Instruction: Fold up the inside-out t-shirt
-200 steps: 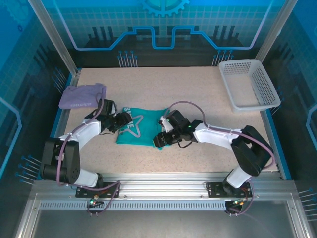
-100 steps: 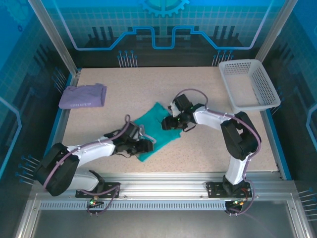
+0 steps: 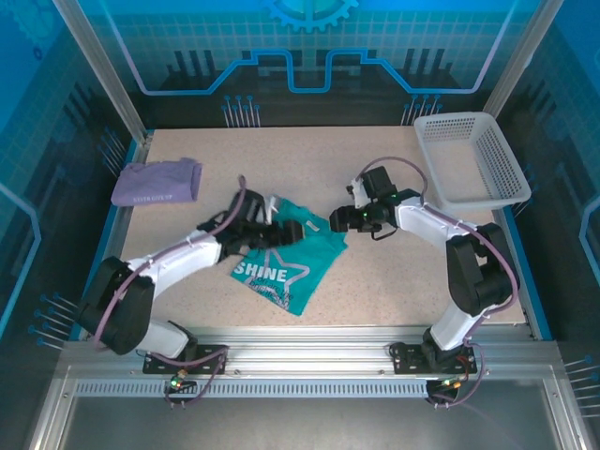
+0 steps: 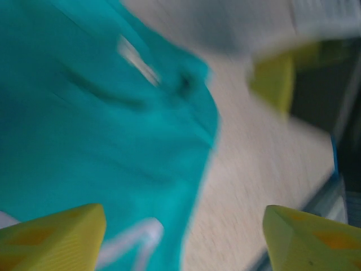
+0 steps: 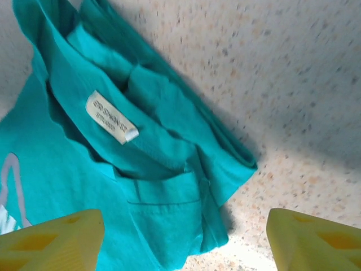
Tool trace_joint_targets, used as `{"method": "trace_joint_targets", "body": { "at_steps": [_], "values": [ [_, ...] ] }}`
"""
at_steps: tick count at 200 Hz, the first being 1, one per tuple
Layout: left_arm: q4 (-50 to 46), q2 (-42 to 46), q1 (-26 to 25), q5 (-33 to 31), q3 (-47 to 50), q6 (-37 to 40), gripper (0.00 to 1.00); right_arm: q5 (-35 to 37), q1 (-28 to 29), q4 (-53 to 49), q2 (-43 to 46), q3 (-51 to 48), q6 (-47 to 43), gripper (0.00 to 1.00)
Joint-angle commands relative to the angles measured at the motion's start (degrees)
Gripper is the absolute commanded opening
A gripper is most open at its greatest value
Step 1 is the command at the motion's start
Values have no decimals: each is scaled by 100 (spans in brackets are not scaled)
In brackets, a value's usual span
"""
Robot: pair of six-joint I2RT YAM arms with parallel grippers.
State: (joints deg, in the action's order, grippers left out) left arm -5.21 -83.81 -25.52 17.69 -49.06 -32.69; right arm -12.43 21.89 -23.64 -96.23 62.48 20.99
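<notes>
The inside-out t-shirt [image 3: 298, 255] lies mostly flat near the middle of the tabletop [image 3: 375, 169], slightly toward its near edge, with a white "SHINE" print and a star outline facing up. The left gripper [image 3: 281, 231] sits over the shirt's far-left part and hides the cloth beneath it; from above, its fingers are hard to separate from the dark wrist. The left wrist view is blurred: two yellow fingertips [image 4: 53, 237] stand wide apart with nothing between them, above teal cloth and bare tabletop. The right gripper [image 3: 341, 217] is at the shirt's far-right corner; whether it touches the cloth cannot be told. Its jaws are likewise spread wide and empty, above folded cloth bearing a small pale label [image 5: 111, 117] whose print is too small to read. A lavender garment [image 3: 157, 182] lies at the left edge. A white basket [image 3: 504, 167] occupies the far-right corner.
</notes>
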Motion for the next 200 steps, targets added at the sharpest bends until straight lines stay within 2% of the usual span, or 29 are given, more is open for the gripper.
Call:
{"method": "trace_joint_targets", "body": {
  "at_steps": [1, 38, 70, 127, 200],
  "values": [
    [-498, -612, 421, -532, -693, 779, 81, 222, 152, 17, -167, -98, 212, 80],
    [-974, -1904, 987, -329, -1828, 1410, 83, 266, 295, 52, -573, 70, 350, 82],
    [-1664, -2806, 1031, 172, -2811, 1958, 83, 242, 408, 151, -902, 165, 457, 82],
    [-2326, -3401, 1031, 805, -3392, 2227, 77, 155, 709, 271, -1291, 448, 620, 74],
    [-3010, -4141, 1049, 1273, -4123, 2375, 75, 87, 816, 360, -1506, 805, 761, 62]
  ]
}}
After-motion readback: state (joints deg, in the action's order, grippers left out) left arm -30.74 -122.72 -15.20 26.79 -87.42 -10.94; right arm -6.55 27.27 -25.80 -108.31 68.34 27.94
